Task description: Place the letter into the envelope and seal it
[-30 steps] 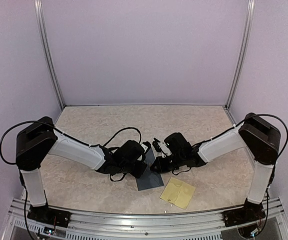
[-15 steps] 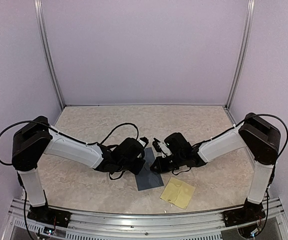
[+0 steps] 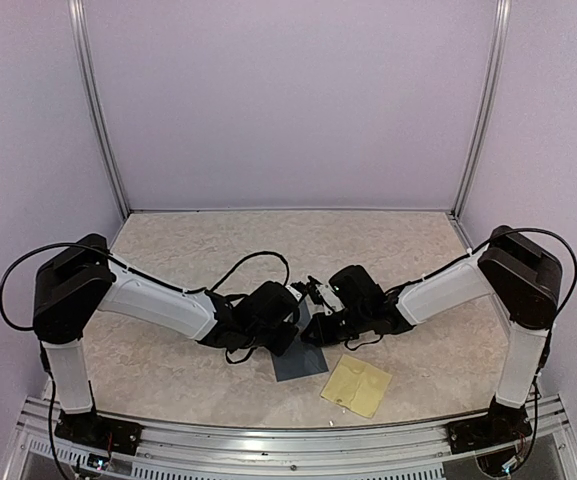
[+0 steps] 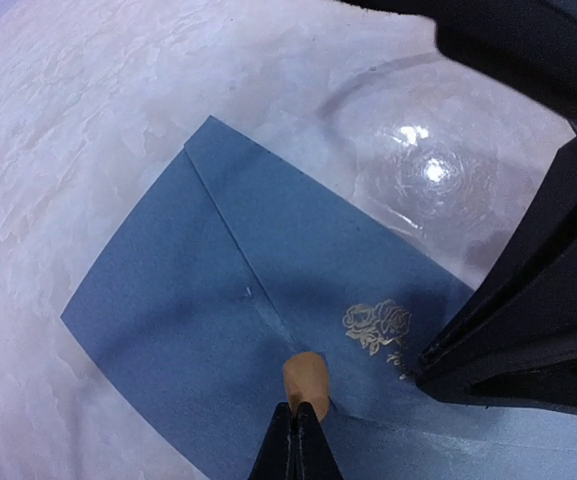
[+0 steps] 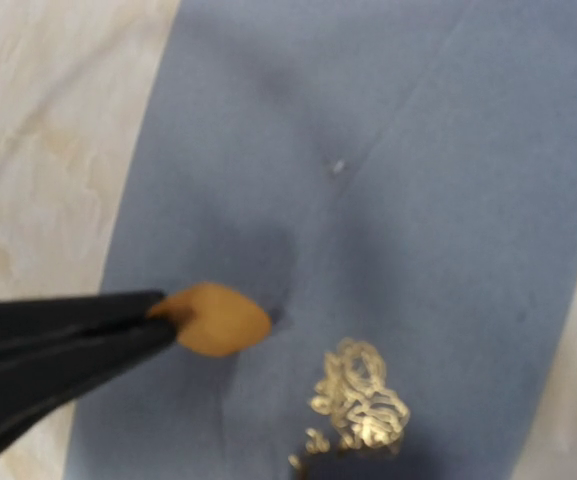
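Observation:
The slate-blue envelope (image 4: 198, 280) lies flat on the table with its triangular flap folded down and a gold rose print (image 4: 376, 327) near the flap's tip. My left gripper (image 4: 299, 412) is shut on a small brown sticker (image 4: 306, 378), which it holds at the flap's tip. In the right wrist view the same sticker (image 5: 216, 318) sticks out of the left gripper's black fingers (image 5: 58, 340). My right gripper (image 4: 415, 372) is shut, its tip down on the envelope beside the rose. From above, both grippers meet over the envelope (image 3: 303, 362). The letter is not in view.
A tan sticker sheet (image 3: 356, 385) lies near the front edge, just right of the envelope. The beige marbled table (image 3: 188, 250) is walled in by lilac panels with metal posts (image 3: 98, 120). A metal rail (image 3: 288, 445) runs along the near edge between the arm bases.
The left wrist has shifted slightly right, closer to the right gripper. The right arm has stayed put.

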Motion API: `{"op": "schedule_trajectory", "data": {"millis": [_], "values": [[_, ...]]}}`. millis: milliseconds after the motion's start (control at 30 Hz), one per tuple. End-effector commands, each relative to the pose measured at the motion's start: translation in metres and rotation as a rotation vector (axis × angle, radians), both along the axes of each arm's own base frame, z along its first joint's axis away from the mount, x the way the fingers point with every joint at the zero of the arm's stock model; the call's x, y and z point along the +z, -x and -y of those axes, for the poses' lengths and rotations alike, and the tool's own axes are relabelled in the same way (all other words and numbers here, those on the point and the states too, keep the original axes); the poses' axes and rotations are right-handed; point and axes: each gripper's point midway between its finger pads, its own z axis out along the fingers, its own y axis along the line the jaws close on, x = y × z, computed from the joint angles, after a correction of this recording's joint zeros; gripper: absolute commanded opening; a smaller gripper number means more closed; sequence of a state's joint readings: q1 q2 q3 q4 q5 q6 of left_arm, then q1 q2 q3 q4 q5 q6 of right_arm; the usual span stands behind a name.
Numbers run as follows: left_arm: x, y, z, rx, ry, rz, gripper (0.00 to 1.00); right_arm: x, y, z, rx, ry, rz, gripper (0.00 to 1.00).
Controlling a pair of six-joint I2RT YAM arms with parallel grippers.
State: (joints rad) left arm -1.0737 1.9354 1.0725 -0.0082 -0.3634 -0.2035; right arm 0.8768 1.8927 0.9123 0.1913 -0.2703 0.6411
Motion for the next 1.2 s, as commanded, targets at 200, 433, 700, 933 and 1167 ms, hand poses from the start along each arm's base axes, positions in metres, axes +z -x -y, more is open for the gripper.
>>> {"op": "schedule_trajectory", "data": {"millis": [200, 433, 700, 933, 1167], "values": [[-0.004, -0.002, -0.009, 0.019, -0.055, 0.021, 0.00, -0.026, 0.016, 0.013, 0.010, 0.072, -0.064, 0.04], [0.011, -0.005, -0.013, 0.029, -0.043, 0.060, 0.00, -0.026, 0.016, 0.013, 0.011, 0.071, -0.065, 0.04], [0.012, -0.007, -0.018, 0.037, -0.073, 0.080, 0.00, -0.026, 0.017, 0.013, 0.011, 0.070, -0.067, 0.04], [0.020, -0.010, -0.016, 0.031, -0.077, 0.105, 0.00, -0.026, 0.018, 0.014, 0.010, 0.070, -0.068, 0.04], [0.007, -0.006, -0.012, -0.009, -0.112, 0.076, 0.00, -0.026, 0.018, 0.013, 0.010, 0.067, -0.068, 0.04]]}}
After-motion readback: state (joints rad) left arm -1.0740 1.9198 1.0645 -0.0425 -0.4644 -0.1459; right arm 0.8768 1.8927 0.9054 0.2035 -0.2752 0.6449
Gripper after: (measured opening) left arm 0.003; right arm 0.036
